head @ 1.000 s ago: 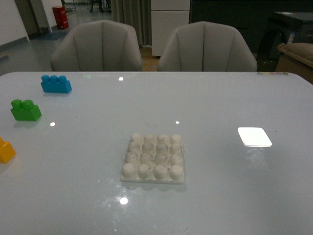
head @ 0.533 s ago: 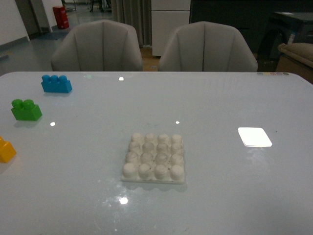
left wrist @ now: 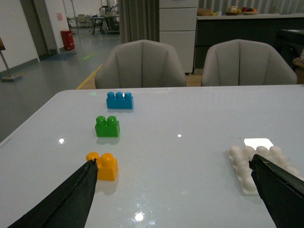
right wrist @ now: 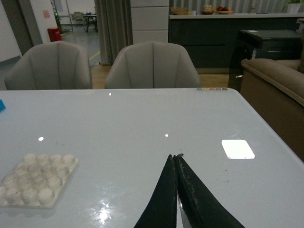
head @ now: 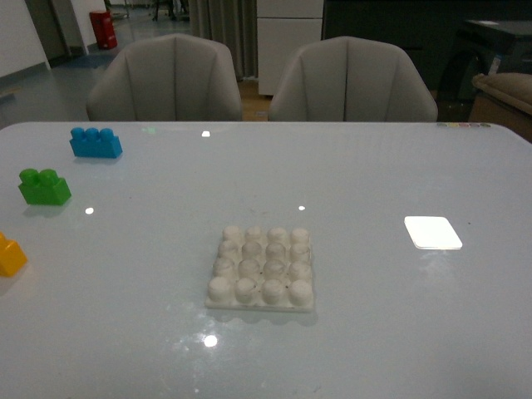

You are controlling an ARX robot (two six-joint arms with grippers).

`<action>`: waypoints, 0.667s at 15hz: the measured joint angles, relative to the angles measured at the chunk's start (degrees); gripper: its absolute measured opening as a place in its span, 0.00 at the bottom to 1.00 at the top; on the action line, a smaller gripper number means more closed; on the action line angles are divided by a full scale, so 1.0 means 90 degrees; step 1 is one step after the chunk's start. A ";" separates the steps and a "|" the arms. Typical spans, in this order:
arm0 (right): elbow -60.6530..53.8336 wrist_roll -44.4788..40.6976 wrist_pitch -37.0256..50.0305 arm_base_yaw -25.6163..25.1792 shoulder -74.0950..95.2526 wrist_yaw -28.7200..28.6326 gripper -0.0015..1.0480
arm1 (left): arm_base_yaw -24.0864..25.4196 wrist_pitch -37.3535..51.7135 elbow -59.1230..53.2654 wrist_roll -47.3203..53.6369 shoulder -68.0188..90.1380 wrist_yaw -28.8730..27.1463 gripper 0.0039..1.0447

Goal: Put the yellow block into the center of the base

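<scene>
The yellow block (head: pixel 11 256) sits studs up on the robot's left side of the worktop (head: pixel 374 166), cut by the edge of the front view and well apart from the base (head: pixel 260 268); the base lies flat near the middle with all its studs bare, so nothing is fitted yet. The left pincer (left wrist: pixel 173 161) is spread wide and holds nothing; in its wrist view the block lies just beside one finger's tip and the base near the other, so the pincer is not centred on the block. The right pincer (right wrist: pixel 174 156) has its jaws pressed together, empty, over bare worktop; neither arm shows in the front view.

The step in hand, I judge, is the reach and grasp by the left arm. To do it well, shift the open pincer sideways until the block is midway between the fingers; come down low enough to meet the flat side walls rather than the rounded studs, which would likely slip; close squarely so the block stays level, since a tilted block will not seat on the base's middle four studs. The green brick (head: pixel 44 187) and blue brick (head: pixel 96 143) stand beyond, apart enough that a straight descent should miss them; the glossy worktop may let the block skid if one finger touches first.
</scene>
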 joint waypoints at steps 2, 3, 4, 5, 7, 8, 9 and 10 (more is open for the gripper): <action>0.0000 0.0000 -0.0318 0.0000 -0.0389 0.0000 0.02 | 0.0000 0.0000 0.0000 0.0000 0.0000 -0.0002 0.94; 0.0000 0.0000 -0.0461 0.0000 -0.0561 0.0000 0.02 | 0.0000 0.0002 0.0000 0.0000 0.0000 0.0000 0.94; 0.0000 0.0000 -0.0631 0.0000 -0.0690 0.0000 0.02 | 0.0000 0.0000 0.0000 0.0000 0.0000 0.0000 0.94; 0.0000 0.0000 -0.0760 0.0000 -0.0821 0.0000 0.02 | 0.0000 0.0000 0.0000 0.0000 0.0000 0.0000 0.94; 0.0000 0.0000 -0.0991 0.0000 -0.1073 0.0000 0.02 | 0.0000 0.0002 0.0000 0.0000 0.0000 0.0000 0.94; 0.0000 0.0000 -0.1107 0.0000 -0.1163 0.0000 0.02 | 0.0000 0.0000 0.0000 0.0000 0.0000 0.0000 0.94; 0.0000 0.0000 -0.1209 0.0000 -0.1270 0.0000 0.02 | 0.0000 0.0002 0.0000 0.0000 0.0000 0.0000 0.94; 0.0000 -0.0002 -0.1314 0.0000 -0.1365 0.0000 0.02 | 0.0000 0.0000 0.0000 0.0000 0.0000 0.0000 0.94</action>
